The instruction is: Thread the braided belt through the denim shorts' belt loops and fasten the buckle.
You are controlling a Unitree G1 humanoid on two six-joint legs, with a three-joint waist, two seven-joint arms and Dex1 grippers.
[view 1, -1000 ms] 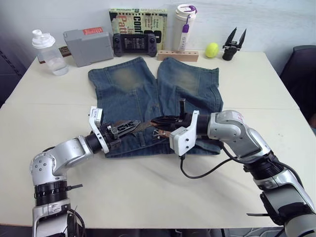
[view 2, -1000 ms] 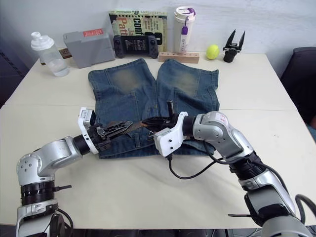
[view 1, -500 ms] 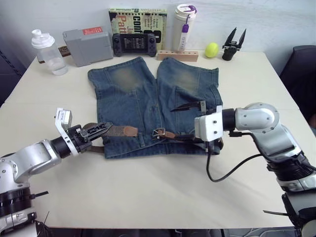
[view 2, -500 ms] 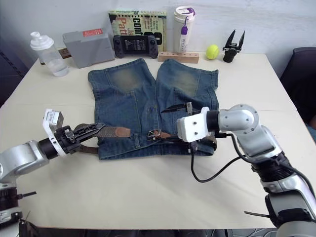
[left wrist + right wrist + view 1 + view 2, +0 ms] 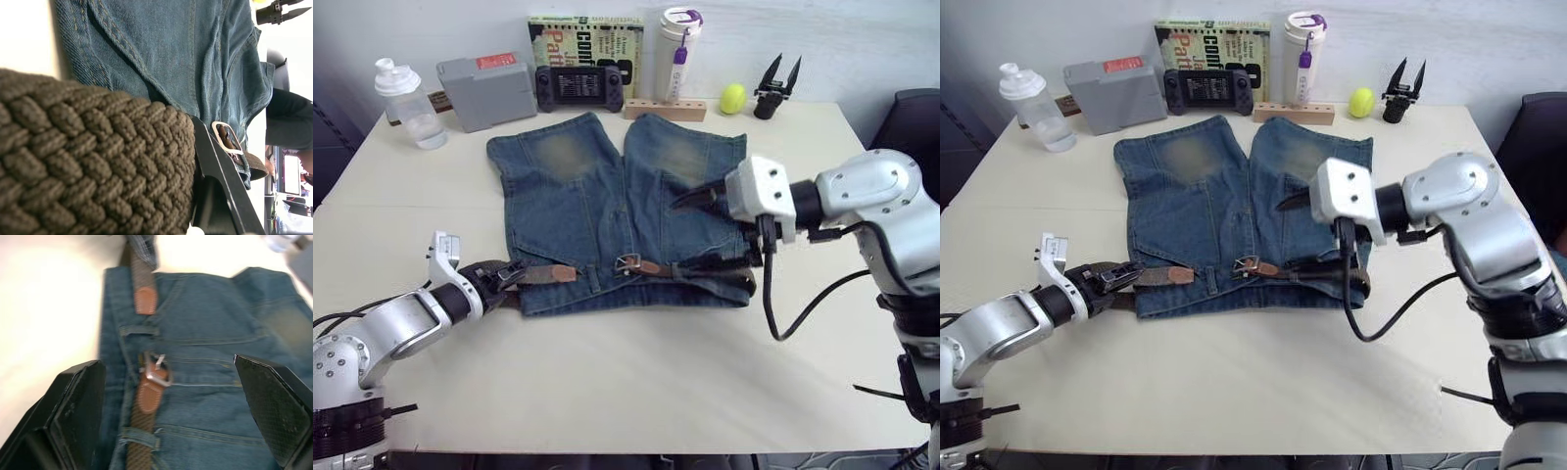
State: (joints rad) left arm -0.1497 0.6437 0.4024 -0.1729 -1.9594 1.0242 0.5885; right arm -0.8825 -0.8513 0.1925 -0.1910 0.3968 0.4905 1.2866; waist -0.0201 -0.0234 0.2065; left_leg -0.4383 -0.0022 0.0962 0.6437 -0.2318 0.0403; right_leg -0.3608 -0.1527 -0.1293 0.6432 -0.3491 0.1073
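At about eight o'clock on the table [image 5: 636, 392], the left gripper [image 5: 505, 277] was clamped on the braided belt [image 5: 540, 275], holding the woven strap just short of its smooth tan tip [image 5: 564, 274]. That tip lay flat on the waistband of the denim shorts [image 5: 607, 186], pointing toward three o'clock. A gap of bare denim, crossed by one of the belt loops [image 5: 138, 330], separated the tip from the buckle [image 5: 628, 262], which sat near the centre of the waistband. From the buckle the strap ran on toward three o'clock along the waistband to the shorts' far edge. Up at two o'clock the right gripper [image 5: 697, 198] hung above the shorts with its fingers spread wide, holding nothing.

The threading looked largely done, but the step in hand was probably still threading. The next move likely called for passing the tip through the empty belt loop before the buckle, with the free gripper steadying the buckle.
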